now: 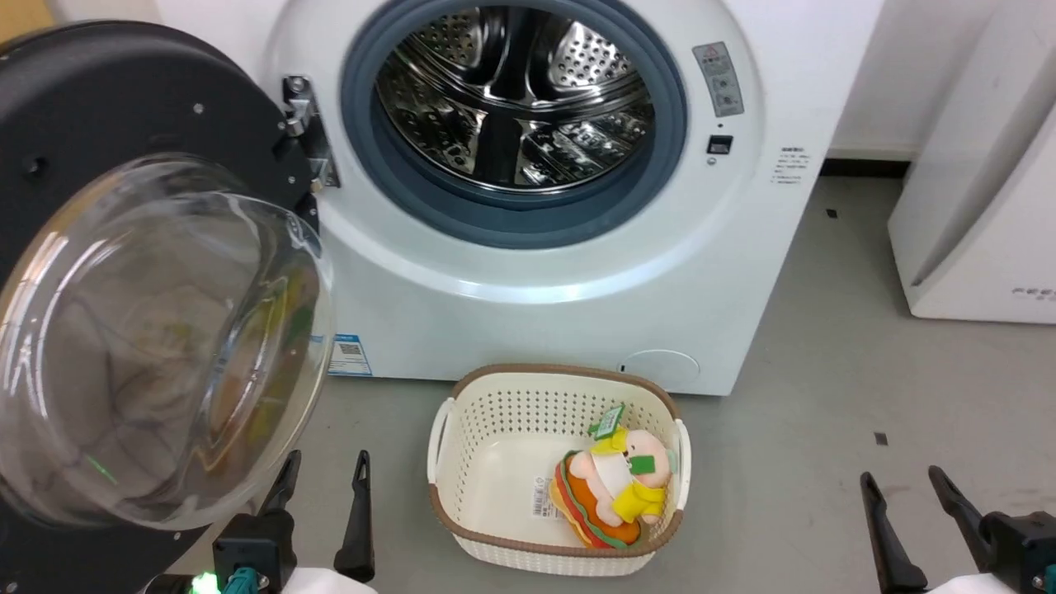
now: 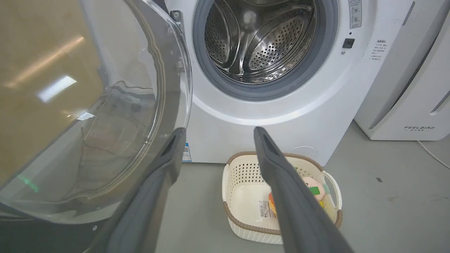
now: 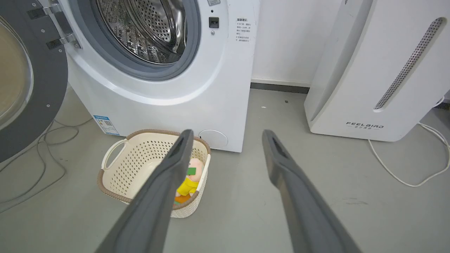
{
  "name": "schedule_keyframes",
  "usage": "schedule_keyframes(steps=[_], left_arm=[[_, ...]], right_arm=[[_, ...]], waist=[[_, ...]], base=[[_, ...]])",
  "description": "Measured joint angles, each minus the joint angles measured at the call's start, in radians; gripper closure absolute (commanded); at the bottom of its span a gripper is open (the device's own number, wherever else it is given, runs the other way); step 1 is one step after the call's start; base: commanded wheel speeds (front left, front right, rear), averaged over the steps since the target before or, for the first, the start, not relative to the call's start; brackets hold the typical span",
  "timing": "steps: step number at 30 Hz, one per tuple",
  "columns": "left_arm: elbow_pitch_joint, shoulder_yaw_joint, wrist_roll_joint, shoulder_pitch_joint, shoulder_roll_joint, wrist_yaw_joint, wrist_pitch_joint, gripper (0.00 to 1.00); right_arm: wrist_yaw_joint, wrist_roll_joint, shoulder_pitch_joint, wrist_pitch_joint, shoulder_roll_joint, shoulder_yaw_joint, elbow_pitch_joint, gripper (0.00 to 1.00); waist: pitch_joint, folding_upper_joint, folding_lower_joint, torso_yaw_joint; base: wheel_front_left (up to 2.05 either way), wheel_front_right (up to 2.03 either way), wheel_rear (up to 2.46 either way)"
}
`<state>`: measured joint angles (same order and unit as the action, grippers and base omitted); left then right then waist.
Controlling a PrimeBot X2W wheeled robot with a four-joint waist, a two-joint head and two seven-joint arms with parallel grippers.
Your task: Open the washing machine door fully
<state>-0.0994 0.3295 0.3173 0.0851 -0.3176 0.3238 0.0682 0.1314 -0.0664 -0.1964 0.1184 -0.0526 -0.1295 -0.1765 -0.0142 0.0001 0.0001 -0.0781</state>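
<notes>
The washing machine door (image 1: 99, 107) has a smooth black ring with a dull sheen around a clear, glossy glass bowl (image 1: 157, 338) full of reflections. The washing machine (image 1: 528, 305) wears smooth, glossy white panels. Its drum (image 1: 511, 91) is polished perforated steel, the gasket (image 1: 528, 219) is matt blue-grey rubber, and the hinge (image 1: 307, 124) is bare bright metal. On the floor (image 1: 825, 429), smooth matt grey and faintly scuffed, the basket (image 1: 561, 404) is cream perforated plastic with a brown woven-look rim. It holds a soft plush cloth toy (image 1: 615, 491).
</notes>
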Motion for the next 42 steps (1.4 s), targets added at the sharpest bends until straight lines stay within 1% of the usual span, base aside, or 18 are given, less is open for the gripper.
schedule_keyframes(steps=[5,10,11,19,42], left_arm=[[0.012,-0.001,0.000,-0.004,0.001,0.002,0.004,0.00],[0.016,-0.006,0.001,-0.004,0.001,0.003,0.012,0.00],[0.016,-0.007,0.002,-0.004,0.001,0.003,0.012,1.00],[0.016,-0.016,-0.002,-0.004,0.007,-0.003,0.011,1.00],[0.032,-0.072,-0.061,-0.005,0.055,-0.064,-0.006,1.00]], right_arm=[[0.000,0.000,0.000,0.003,0.000,0.001,-0.003,0.00],[0.000,0.000,0.000,0.003,0.000,-0.001,-0.003,0.00],[0.000,0.000,0.000,0.003,0.000,-0.002,-0.003,1.00],[0.000,0.000,0.001,0.003,0.000,0.003,0.004,1.00],[0.000,0.006,0.024,-0.016,0.000,0.025,0.036,1.00]], waist=[[-0.009,0.0000,0.0000,0.009],[-0.015,0.0000,0.0000,0.004],[-0.016,0.0000,0.0000,0.003],[-0.015,0.0000,0.0000,0.005],[-0.009,0.0000,0.0000,0.019]], base=[[0.00,0.00,0.00],[0.00,0.00,0.00],[0.00,0.00,0.00],[0.00,0.00,0.00],[0.00,0.00,0.00]])
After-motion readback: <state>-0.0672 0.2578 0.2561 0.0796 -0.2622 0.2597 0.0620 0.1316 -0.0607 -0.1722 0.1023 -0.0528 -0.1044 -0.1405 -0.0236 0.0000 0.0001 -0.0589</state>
